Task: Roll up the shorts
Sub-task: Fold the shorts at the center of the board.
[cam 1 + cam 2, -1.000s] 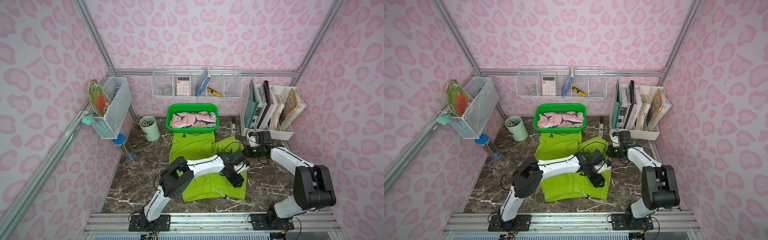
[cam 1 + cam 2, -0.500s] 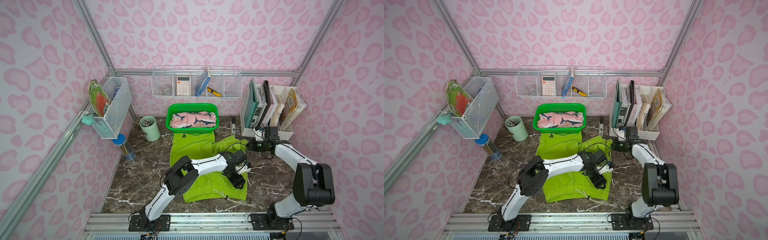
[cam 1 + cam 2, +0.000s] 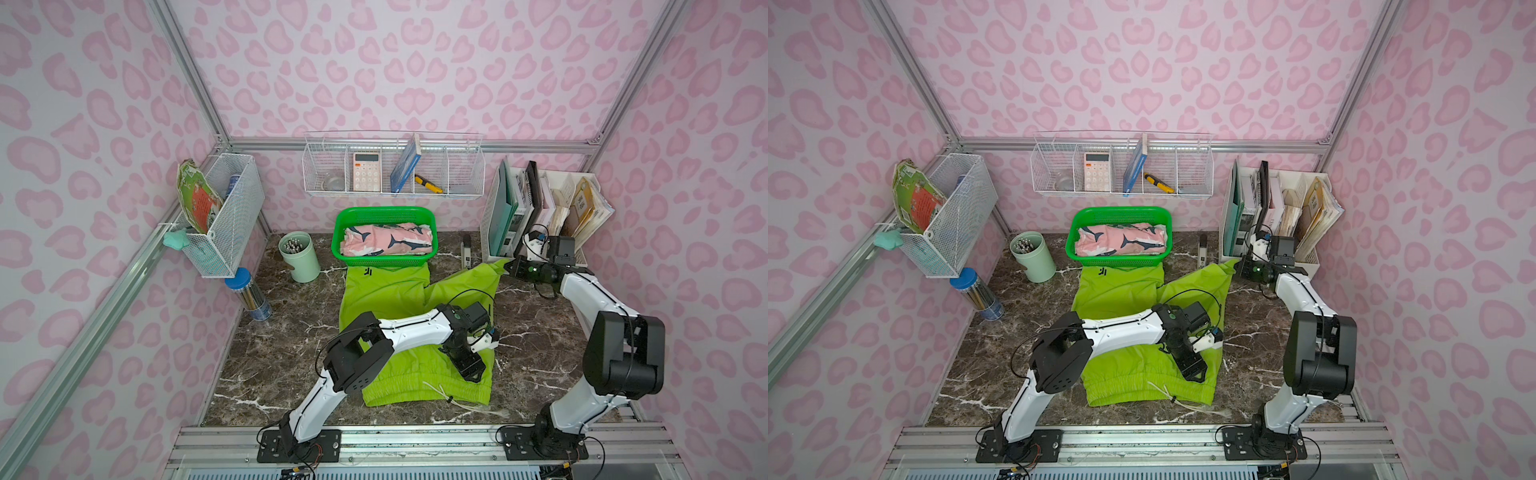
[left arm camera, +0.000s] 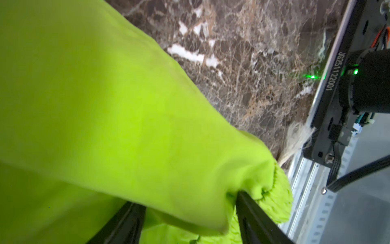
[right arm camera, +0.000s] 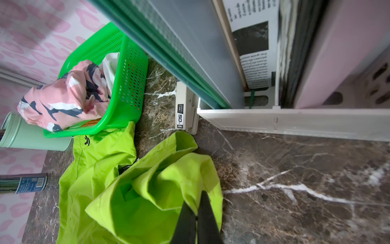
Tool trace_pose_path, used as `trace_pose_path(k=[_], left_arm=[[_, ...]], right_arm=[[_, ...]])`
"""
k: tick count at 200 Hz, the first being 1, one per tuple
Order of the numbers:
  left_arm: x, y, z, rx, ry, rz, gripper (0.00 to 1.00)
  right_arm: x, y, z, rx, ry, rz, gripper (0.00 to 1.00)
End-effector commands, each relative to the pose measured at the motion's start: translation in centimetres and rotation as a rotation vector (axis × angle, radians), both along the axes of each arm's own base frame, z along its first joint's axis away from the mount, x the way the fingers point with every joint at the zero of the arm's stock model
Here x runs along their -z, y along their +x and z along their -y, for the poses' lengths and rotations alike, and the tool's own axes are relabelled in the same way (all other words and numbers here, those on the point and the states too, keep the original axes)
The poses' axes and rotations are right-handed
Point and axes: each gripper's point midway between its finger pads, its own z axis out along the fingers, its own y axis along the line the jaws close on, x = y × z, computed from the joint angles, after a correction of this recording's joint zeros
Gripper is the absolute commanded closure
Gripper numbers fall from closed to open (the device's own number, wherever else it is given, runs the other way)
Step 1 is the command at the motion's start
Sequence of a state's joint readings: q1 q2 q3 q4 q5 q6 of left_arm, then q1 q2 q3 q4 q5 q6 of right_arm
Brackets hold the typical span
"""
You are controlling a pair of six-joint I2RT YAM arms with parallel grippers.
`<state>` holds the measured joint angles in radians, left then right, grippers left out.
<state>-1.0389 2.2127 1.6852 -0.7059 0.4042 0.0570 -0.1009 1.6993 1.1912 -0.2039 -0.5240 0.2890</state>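
Lime green shorts are spread on the marble desk. One leg hem is pinched in the clenched right jaws, the rest trailing away from them. The left jaws are spread wide at the waistband corner, with cloth bunched between them. Pink shark-print shorts lie bundled in a green basket, well apart from both jaws.

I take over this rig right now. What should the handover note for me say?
Left claw: open, jaws on either side of a fold at the waistband corner of the lime shorts.
Right claw: shut on a leg hem of the same pair.
Pink shorts: rolled up, in the green basket; done.
Left to do: roll the lime pair, spread on the table.
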Motion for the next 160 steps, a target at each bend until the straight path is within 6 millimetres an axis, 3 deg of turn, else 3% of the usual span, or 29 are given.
trace_pose_path(k=[1, 24, 43, 51, 56, 74, 94, 136, 160], left_arm=[[1.2, -1.3, -4.9, -0.011, 0.205, -0.036, 0.2], [-1.4, -0.4, -3.5, -0.031, 0.11, 0.017, 0.13], [-3.7, 0.2, -2.2, -0.042, 0.034, 0.054, 0.09], [-4.6, 0.5, -1.7, -0.045, 0.007, 0.064, 0.07], [-5.2, 0.5, -1.4, -0.043, -0.008, 0.069, 0.01], [-6.7, 0.3, -0.5, -0.027, -0.049, 0.082, 0.01], [-7.0, -0.5, 0.2, 0.008, -0.06, 0.076, 0.01], [-4.7, -2.8, 0.5, 0.087, 0.014, 0.089, 0.01], [-3.7, -2.8, 0.7, 0.097, 0.037, 0.098, 0.01]], right_arm=[[-0.7, 0.6, -0.5, -0.029, 0.035, 0.026, 0.99], [-1.2, 0.0, -0.7, -0.042, 0.035, 0.054, 0.51], [-1.8, -0.9, -0.7, -0.048, 0.006, 0.092, 0.34], [-2.1, -1.2, -0.6, -0.048, -0.01, 0.1, 0.31], [-2.1, -1.4, -0.5, -0.045, -0.022, 0.101, 0.29], [-1.8, -2.1, -0.1, -0.03, -0.06, 0.088, 0.23], [-0.3, -2.6, 0.0, -0.024, -0.093, 0.035, 0.22], [3.5, -3.9, 0.3, 0.006, -0.097, -0.079, 0.22], [5.6, -4.7, 0.9, 0.04, -0.115, -0.126, 0.22]])
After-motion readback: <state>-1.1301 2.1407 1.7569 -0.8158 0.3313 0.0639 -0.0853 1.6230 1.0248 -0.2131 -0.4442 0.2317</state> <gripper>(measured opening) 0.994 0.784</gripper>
